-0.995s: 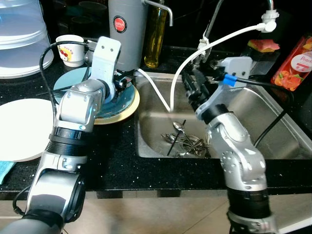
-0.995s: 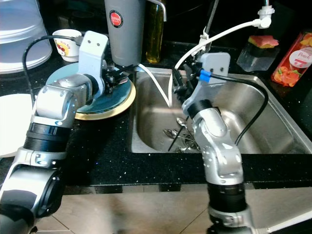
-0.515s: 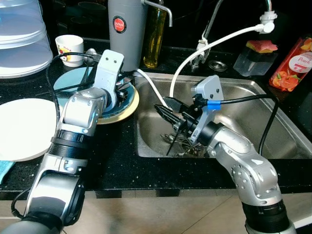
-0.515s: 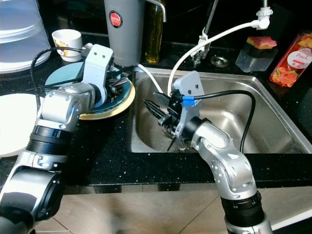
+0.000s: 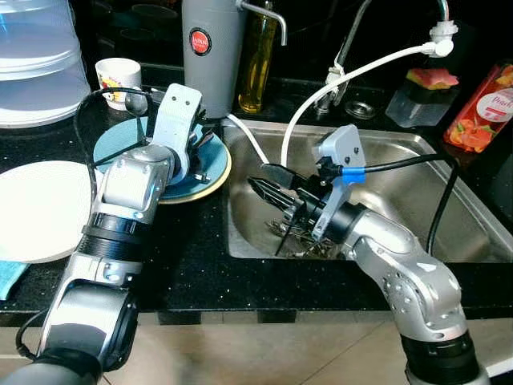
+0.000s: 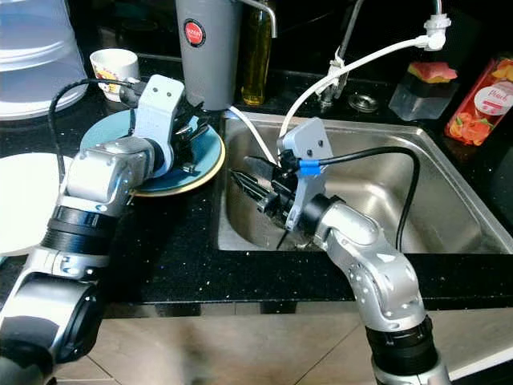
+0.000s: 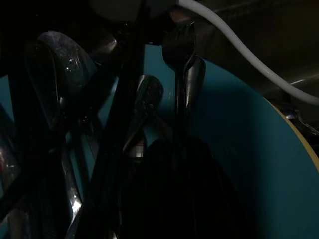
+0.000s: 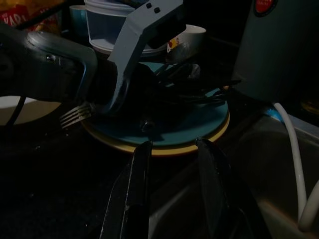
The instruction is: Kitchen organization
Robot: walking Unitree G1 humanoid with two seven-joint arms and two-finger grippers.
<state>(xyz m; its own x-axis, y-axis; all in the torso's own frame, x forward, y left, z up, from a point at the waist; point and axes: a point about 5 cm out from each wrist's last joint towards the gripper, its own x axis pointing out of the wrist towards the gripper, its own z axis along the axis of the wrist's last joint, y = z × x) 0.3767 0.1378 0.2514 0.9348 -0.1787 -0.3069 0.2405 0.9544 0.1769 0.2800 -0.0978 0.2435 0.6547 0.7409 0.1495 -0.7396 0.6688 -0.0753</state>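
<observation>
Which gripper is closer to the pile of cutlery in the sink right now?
Right. The right gripper hangs open over the sink's left side, well above the cutlery pile. The left gripper is over the teal plate on the counter.

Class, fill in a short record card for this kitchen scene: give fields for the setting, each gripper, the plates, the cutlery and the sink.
Setting: black countertop beside a steel sink
Left gripper: over the teal plate, among cutlery; finger state unclear
Right gripper: fingers open, empty, above the sink's left side, pointing toward the teal plate
Plates: teal plate stacked on a yellow-rimmed plate; white plate farther left
Cutlery: spoons on the teal plate; more cutlery in the sink
</observation>
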